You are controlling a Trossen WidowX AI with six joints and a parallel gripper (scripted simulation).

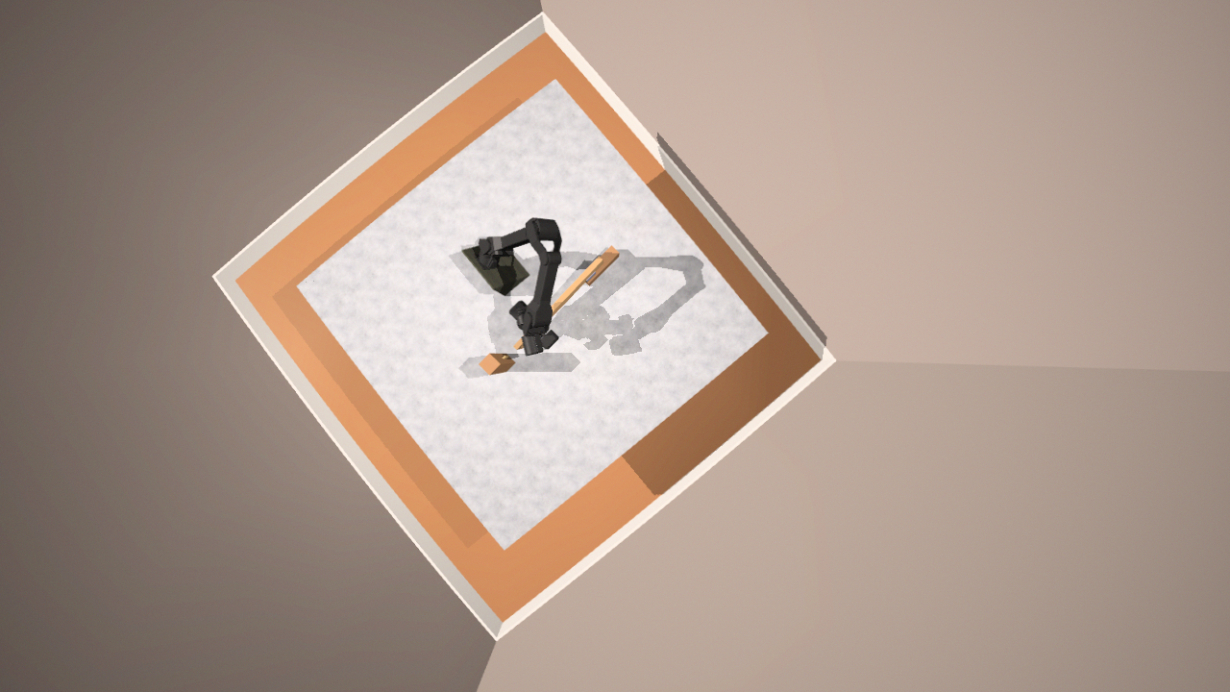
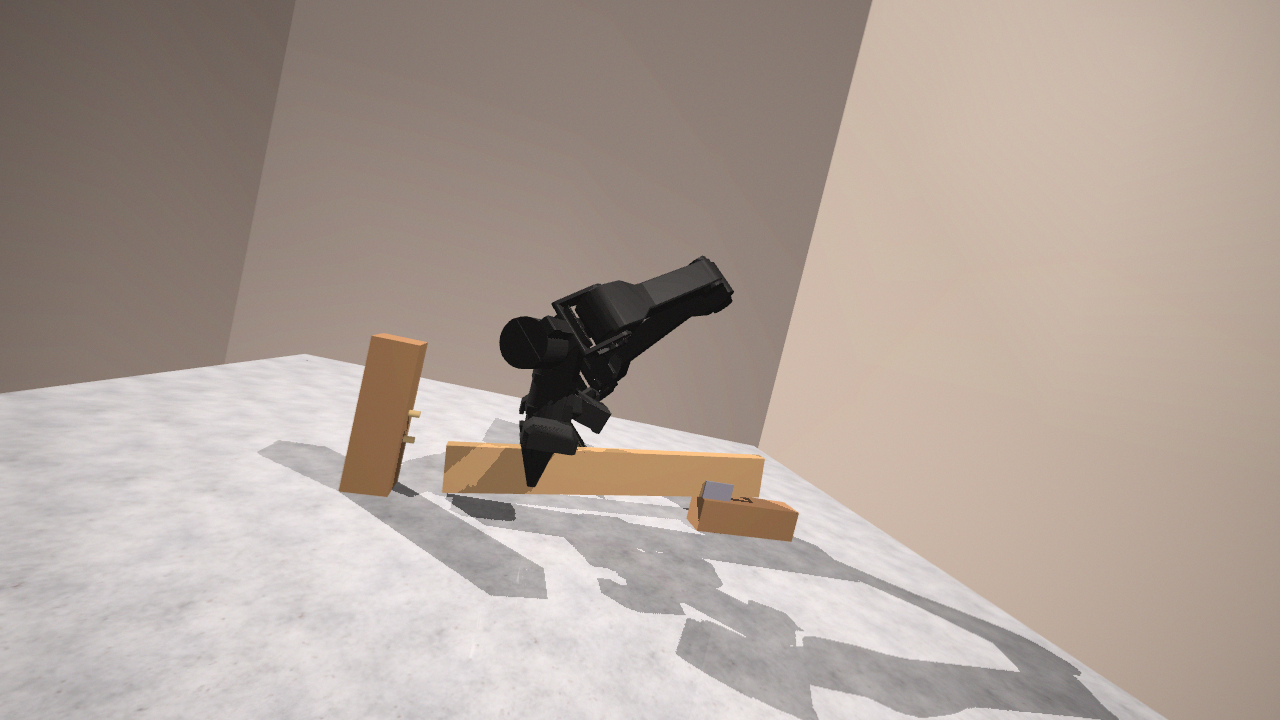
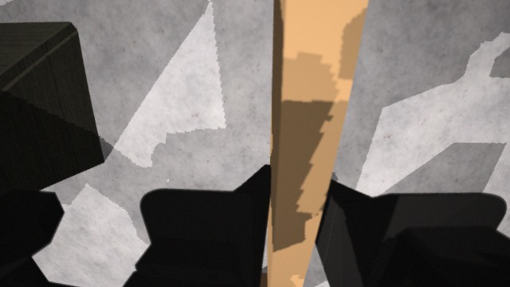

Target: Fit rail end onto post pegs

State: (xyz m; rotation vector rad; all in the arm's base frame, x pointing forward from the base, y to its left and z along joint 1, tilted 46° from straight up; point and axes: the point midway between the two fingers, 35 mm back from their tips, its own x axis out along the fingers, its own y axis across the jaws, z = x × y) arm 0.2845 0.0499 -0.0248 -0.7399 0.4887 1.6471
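Note:
The long wooden rail [image 2: 644, 472] [image 1: 571, 289] [image 3: 315, 72] slopes from the grey bracket [image 2: 716, 489] on the low footboard block [image 2: 751, 520] down to the table. Its near end lies low, a short gap in front of the upright post [image 2: 383, 416] [image 1: 496, 363]. The two pegs [image 2: 412, 414] stick out of the post above the level of the rail's end. My gripper [image 2: 534, 476] [image 1: 536, 342] [image 3: 282, 171] is shut on the rail near that end, one finger on each long side. The holes in the rail's end are hidden.
The arm's dark base [image 1: 497, 271] [image 3: 40, 100] stands beside the rail on the white table [image 2: 223, 582]. An orange border [image 1: 360, 214] with a low pale rim surrounds the table top. Room walls rise behind.

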